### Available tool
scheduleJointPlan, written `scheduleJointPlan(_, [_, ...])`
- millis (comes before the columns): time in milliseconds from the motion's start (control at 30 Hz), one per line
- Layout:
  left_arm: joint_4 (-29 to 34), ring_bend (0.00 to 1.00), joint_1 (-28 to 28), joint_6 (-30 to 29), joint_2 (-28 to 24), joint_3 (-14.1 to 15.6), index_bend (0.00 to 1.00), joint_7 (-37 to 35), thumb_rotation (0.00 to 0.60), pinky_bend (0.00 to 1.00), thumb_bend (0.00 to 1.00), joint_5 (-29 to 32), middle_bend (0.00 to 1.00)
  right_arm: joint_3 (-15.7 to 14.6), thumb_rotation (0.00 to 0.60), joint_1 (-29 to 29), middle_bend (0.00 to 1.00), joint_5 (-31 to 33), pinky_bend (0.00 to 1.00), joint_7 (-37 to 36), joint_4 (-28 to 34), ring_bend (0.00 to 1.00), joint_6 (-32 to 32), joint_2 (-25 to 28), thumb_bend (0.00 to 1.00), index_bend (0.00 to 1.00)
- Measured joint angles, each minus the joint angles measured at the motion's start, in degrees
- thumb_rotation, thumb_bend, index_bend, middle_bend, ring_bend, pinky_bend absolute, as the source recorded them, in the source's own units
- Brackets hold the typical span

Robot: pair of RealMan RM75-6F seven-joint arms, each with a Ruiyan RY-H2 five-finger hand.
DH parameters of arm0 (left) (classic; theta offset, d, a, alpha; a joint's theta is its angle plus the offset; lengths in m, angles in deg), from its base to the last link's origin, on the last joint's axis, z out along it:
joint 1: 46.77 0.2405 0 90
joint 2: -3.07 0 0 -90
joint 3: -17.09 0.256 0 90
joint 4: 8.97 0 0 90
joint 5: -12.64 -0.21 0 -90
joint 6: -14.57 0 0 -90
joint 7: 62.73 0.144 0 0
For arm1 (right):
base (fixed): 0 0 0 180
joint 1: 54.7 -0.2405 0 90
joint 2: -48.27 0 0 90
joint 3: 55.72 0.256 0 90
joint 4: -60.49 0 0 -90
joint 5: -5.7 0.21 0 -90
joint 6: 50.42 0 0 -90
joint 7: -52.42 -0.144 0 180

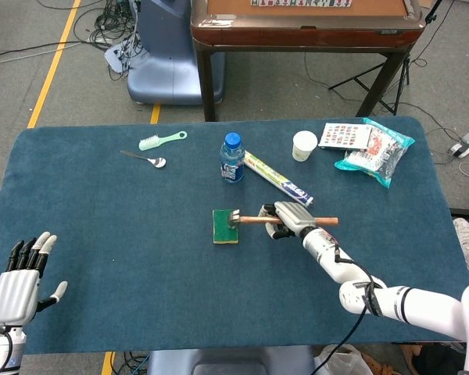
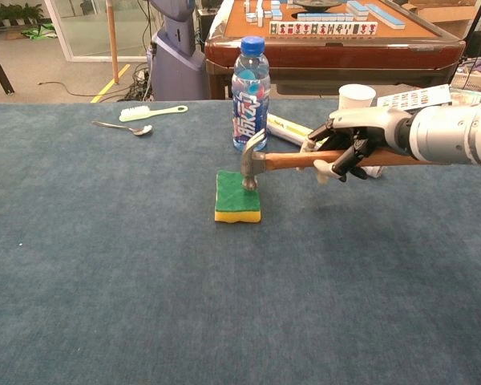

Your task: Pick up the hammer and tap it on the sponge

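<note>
My right hand grips the wooden handle of the hammer near its middle. The hammer lies level, its metal head pointing left and its striking face down over the right part of the sponge. The head looks to be touching or just above the green top. The sponge is green on top with a yellow base and lies flat at the table's middle. My left hand rests open at the front left, fingers spread, holding nothing.
A blue-capped bottle stands just behind the sponge. A long wrapped stick lies behind my right hand. A white cup, snack packets, a spoon and a green brush lie further back.
</note>
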Motion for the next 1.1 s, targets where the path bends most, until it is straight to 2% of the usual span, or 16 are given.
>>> scheduleJointPlan(200, [-0.1, 0.04, 0.2, -0.2, 0.0, 0.0, 0.07, -0.2, 0.6, 0.0, 0.23, 0.1, 0.07, -0.3, 0.6, -0.8, 0.8, 1.0, 0.79, 0.5, -0.7, 0.68, -0.2, -1.0, 1.0, 0.67])
scheduleJointPlan(633, [0.1, 0.04, 0.1, -0.2, 0.0, -0.1, 0.07, -0.2, 0.6, 0.0, 0.23, -0.4, 0.07, 2.1, 0.6, 1.3, 0.8, -2.8, 0.79, -2.6, 5.3, 0.68, 2.8, 3.7, 1.0, 0.67])
scheduleJointPlan(833, [-0.4, 0.04, 0.2, 0.1, 0.0, -0.1, 0.07, -0.4, 0.6, 0.0, 0.23, 0.1, 0.07, 1.3, 0.6, 0.7, 0.8, -2.6, 0.79, -2.1, 2.5, 0.68, 2.1, 1.4, 1.0, 0.67])
scheduleJointPlan(1100, [-1.2, 0.04, 0.5, 0.2, 0.2, 0.0, 0.07, -1.2, 0.6, 0.0, 0.23, 0.6, 0.07, -1.3, 0.6, -1.6, 0.8, 0.6, 0.79, 1.4, -2.9, 0.68, 0.3, -3.0, 1.0, 0.67])
